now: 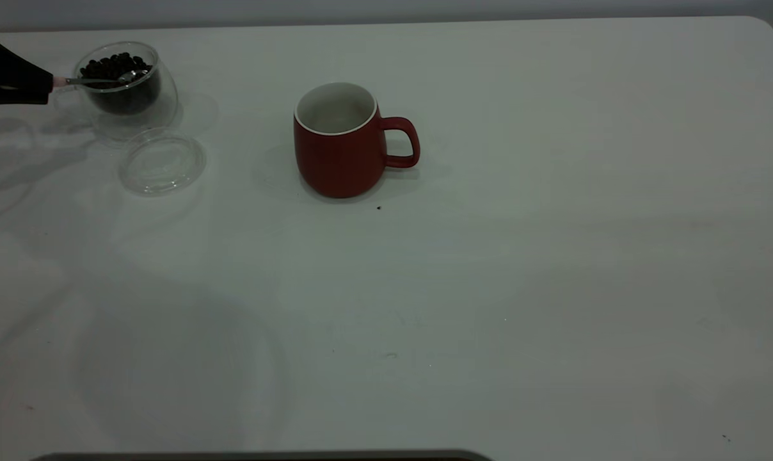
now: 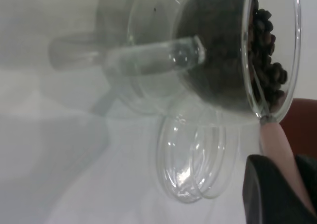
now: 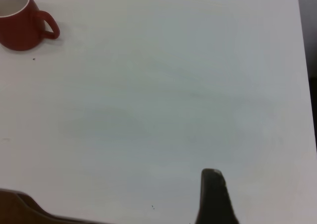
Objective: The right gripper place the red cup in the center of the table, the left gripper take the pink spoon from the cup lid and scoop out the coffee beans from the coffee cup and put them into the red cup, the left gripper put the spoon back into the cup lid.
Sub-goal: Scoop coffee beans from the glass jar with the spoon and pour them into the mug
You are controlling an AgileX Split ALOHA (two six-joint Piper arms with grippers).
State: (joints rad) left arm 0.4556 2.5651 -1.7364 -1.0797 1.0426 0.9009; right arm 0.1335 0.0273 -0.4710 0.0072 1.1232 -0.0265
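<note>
On the large plain white desk (image 1: 553,288), the dark red ceramic mug with white inside (image 1: 339,141) already stands near the centre and looks empty, so placement is judged complete while scooping, transfer and returning the spoon to the empty clear round plastic lid (image 1: 162,161) remain. The black tapered left gripper (image 1: 12,77), jaws pinching the slim pink-handled teaspoon (image 1: 98,80), holds its metal bowl over the dark brown coffee beans (image 1: 114,66) in the clear double-walled glass cup (image 1: 127,86) at the far left. The right gripper (image 3: 214,196) is parked well away from the mug; its jaws are open.

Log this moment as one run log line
phase: scooping | left gripper shut on pink spoon, bowl in coffee beans in coffee cup | cup lid empty | red cup centered, no beans visible
</note>
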